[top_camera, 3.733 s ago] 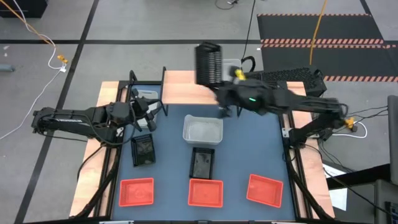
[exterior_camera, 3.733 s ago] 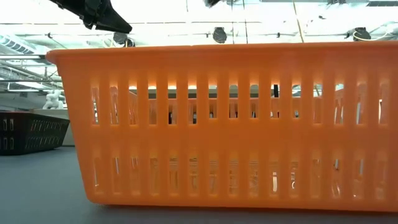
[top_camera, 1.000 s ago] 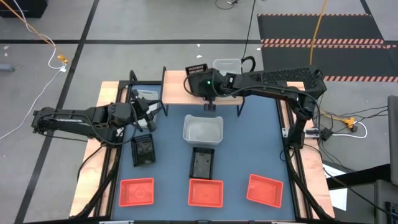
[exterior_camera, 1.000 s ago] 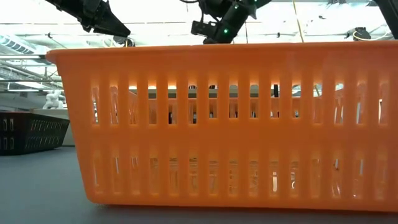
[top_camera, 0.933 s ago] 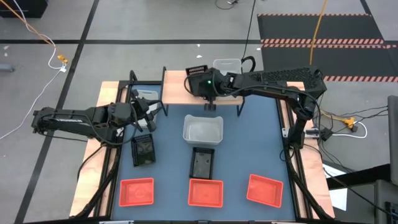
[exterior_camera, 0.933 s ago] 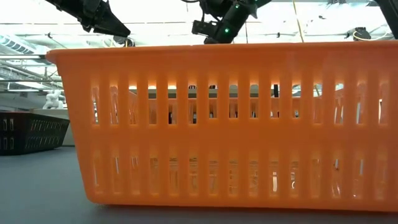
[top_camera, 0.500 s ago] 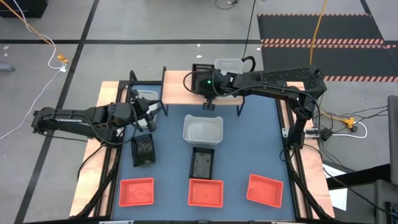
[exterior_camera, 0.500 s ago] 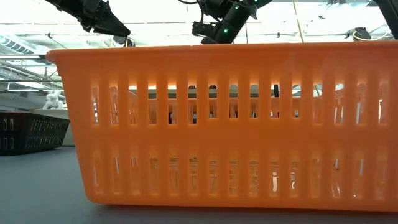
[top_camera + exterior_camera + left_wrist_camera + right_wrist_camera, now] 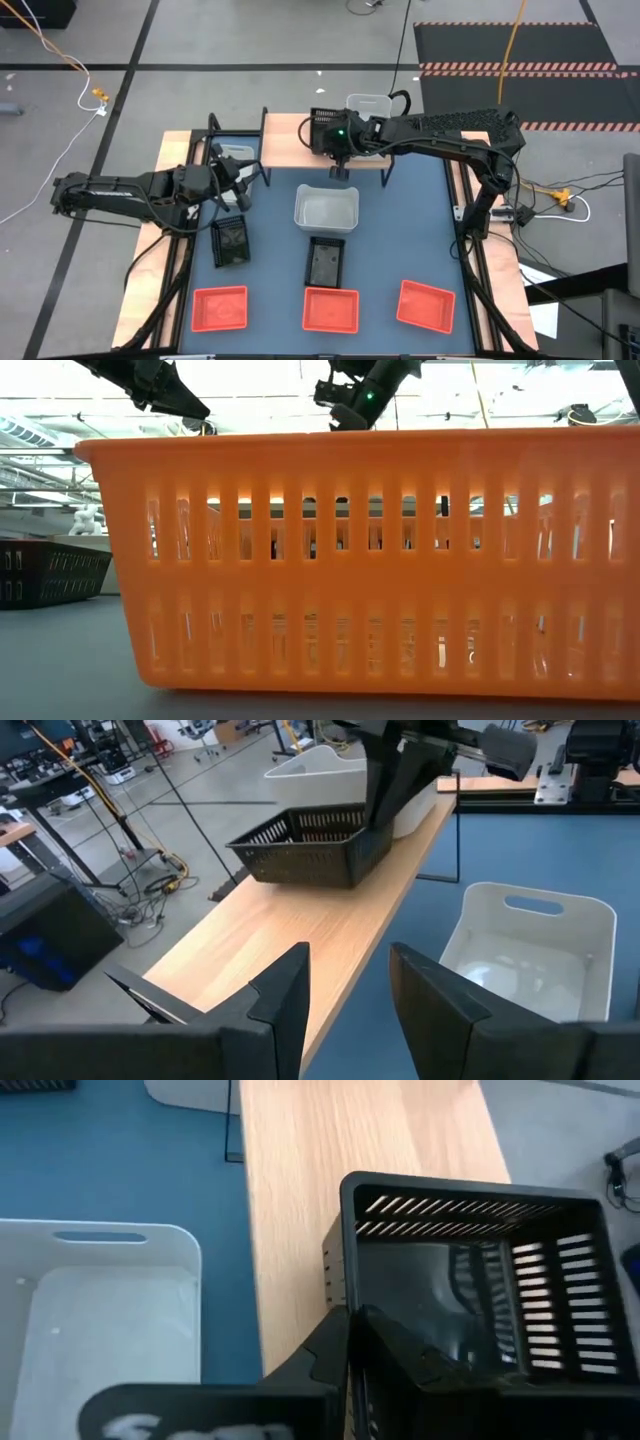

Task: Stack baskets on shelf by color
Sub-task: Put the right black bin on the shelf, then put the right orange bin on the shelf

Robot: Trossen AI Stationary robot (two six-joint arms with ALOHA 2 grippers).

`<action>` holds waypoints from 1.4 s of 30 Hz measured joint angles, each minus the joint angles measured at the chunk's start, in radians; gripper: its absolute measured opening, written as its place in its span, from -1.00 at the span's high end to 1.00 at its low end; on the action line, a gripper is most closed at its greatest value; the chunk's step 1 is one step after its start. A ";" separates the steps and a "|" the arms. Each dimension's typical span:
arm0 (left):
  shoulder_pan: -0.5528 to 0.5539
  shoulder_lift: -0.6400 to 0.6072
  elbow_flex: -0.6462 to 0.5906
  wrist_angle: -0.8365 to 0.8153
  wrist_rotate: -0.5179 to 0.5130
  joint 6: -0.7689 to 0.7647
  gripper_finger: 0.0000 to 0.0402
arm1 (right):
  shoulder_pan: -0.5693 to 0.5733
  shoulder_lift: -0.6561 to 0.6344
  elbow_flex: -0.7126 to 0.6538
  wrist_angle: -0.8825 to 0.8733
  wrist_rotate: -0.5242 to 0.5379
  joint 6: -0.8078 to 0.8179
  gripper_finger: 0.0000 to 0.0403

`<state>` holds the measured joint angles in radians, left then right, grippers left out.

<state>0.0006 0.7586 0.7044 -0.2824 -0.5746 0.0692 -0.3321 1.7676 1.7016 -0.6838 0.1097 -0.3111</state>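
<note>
Baskets sit spread over the blue desk (image 9: 400, 240), and each one that shows its inside holds nothing. At the near left lies a shallow red-orange plastic basket (image 9: 220, 308), with a small black slatted basket (image 9: 231, 241) just behind it. Above that one hangs the left end effector (image 9: 243, 180), its two dark fingers (image 9: 283, 992) apart and gripping nothing, beside the left end of the small raised shelf with a light wooden plank top and thin black legs (image 9: 285, 145). A white-grey bin (image 9: 233, 151) lies partly hidden under that arm. In the middle column are a second red-orange basket (image 9: 331, 309), a second black slatted basket (image 9: 325, 260) and a deeper white-grey plastic bin (image 9: 326, 208). Behind them, on the shelf's middle, rests a third black slatted basket (image 9: 470, 1295), upright and open side up; the right end effector (image 9: 350, 1342) is clamped on its near wall, fingers pinched together over the rim. Another white-grey bin (image 9: 367, 104) stands touching that basket at its right on the shelf. A third red-orange basket (image 9: 426, 304) lies at the near right.
</note>
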 joint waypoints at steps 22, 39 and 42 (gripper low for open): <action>-0.001 0.000 0.000 -0.005 -0.001 -0.023 0.30 | 0.006 0.000 0.000 0.066 -0.029 0.007 0.37; 0.001 -0.002 0.000 -0.029 -0.002 -0.009 0.30 | 0.364 -0.287 -0.115 -0.223 -0.015 0.414 0.27; -0.008 -0.002 0.000 -0.029 -0.002 -0.052 0.30 | 0.524 -0.324 -0.211 -0.233 0.033 0.618 0.29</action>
<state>-0.0076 0.7570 0.7044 -0.3117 -0.5770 0.0175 0.1915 1.4439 1.4906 -0.9171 0.1427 0.3065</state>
